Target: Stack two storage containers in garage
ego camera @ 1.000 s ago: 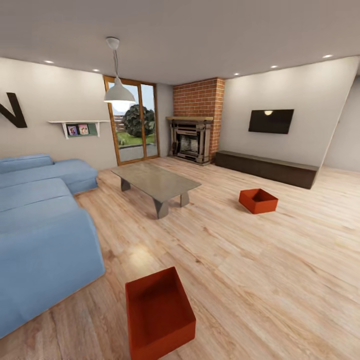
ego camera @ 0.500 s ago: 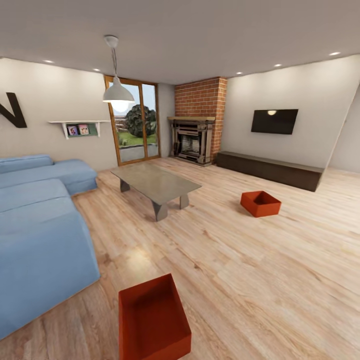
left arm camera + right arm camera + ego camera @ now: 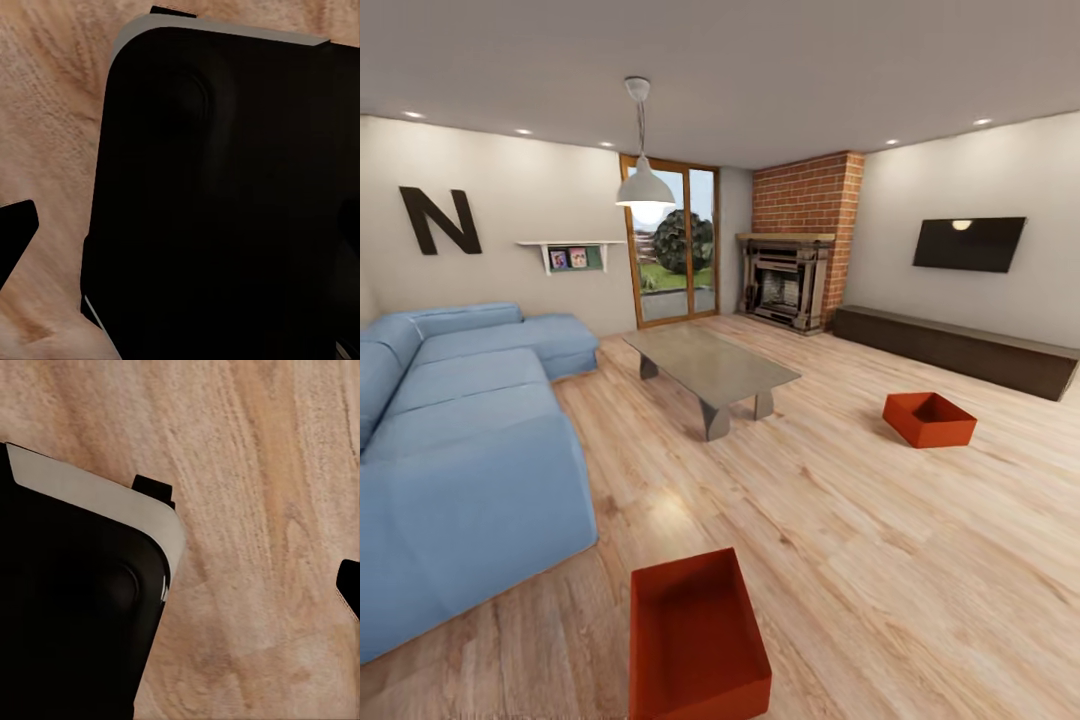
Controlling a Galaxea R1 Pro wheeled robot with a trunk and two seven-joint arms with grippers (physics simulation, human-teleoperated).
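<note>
Bins sit as before, near bin point(image 3: 695, 640) beside the sofa point(image 3: 460, 450); my view swung left; pincer states I cannot tell.

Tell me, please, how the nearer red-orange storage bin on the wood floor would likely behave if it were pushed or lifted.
The nearer storage bin looks like stiff plastic with plain straight walls, so it probably keeps its shape. It appears empty, so it is likely light. Its broad flat base on the smooth wood plank floor suggests sliding rather than tipping or rolling.
</note>
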